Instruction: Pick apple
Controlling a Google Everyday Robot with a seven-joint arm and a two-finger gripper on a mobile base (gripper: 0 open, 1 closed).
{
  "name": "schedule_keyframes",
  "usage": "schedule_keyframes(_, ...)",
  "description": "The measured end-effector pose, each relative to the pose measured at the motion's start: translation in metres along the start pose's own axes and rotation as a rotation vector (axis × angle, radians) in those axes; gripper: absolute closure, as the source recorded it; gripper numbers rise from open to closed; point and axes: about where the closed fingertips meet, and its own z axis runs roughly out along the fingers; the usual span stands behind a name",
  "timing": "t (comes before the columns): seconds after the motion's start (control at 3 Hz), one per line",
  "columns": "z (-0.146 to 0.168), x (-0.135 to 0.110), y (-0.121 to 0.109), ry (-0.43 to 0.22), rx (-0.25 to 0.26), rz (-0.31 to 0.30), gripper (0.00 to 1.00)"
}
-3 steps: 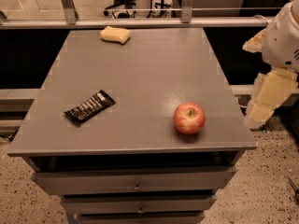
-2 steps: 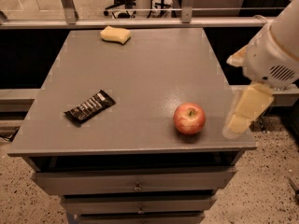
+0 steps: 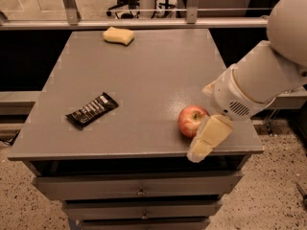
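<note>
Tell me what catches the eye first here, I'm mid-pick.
The big white arm reaching in from the right, its gripper right beside the red apple near the grey table's front right edge. Next, the black snack bar at front left and the yellow sponge at the far edge.

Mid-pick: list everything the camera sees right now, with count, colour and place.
apple: one, red with yellowish patches, front right of the table top.
sponge: one, pale yellow, back of the table, left of centre.
snack bar: one, black wrapper, front left.
table: one, grey.
drawers: grey, stacked below the top.
arm: one, white, at the right.
gripper: one, cream, just right of the apple, over the front edge.
</note>
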Motion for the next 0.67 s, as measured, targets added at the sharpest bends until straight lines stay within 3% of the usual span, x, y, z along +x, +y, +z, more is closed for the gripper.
schedule_keyframes(0.33, 0.033, -0.007, 0.001, -0.038, -0.013, 0.061, 0.26)
schedule_keyframes(0.67, 0.044, -0.011, -0.003, -0.05, -0.013, 0.091, 0.49)
